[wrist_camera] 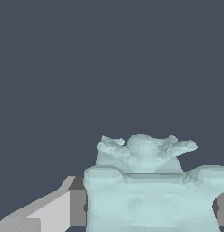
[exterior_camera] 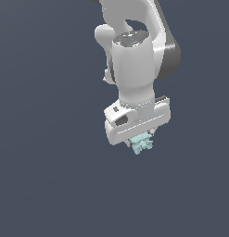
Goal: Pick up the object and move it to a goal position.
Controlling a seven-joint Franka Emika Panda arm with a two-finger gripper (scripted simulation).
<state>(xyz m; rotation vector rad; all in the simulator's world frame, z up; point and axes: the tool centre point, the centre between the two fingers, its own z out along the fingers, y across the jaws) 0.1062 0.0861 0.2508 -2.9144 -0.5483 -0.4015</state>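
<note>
Start with the backdrop: you have a flat, uniform slate-blue field filling both views, with no edge, seam or shadow on it. Whether it is a counter surface or plain background cannot be told.

Next in size, the arm (exterior_camera: 134,60). In the exterior view it comes in from the top edge, white and glossy, with a dark grey band on the side toward the exterior view's right. A short cylinder with a grey cap sits at its middle, and the wrist narrows below it, pointing downward.

Below the wrist you see the claw (exterior_camera: 140,137). Its white, blocky body lies crosswise and tilts slightly, the end toward the exterior view's right riding higher. Its fingers are mostly hidden under the body in this view. In the wrist view, one finger (wrist_camera: 50,213) shows as a white and grey slab just beside the object, and a dark sliver shows at the object's opposite side.

Smallest item: the object (exterior_camera: 141,143), pale mint and lumpy. In the exterior view it sits directly under the claw body, touching it, protruding below. In the wrist view the object (wrist_camera: 149,190) fills the space between the fingers, with small pointed wing-like bits on its far end.

Claw state: pinching the object, finger parts against both of its sides.
</note>
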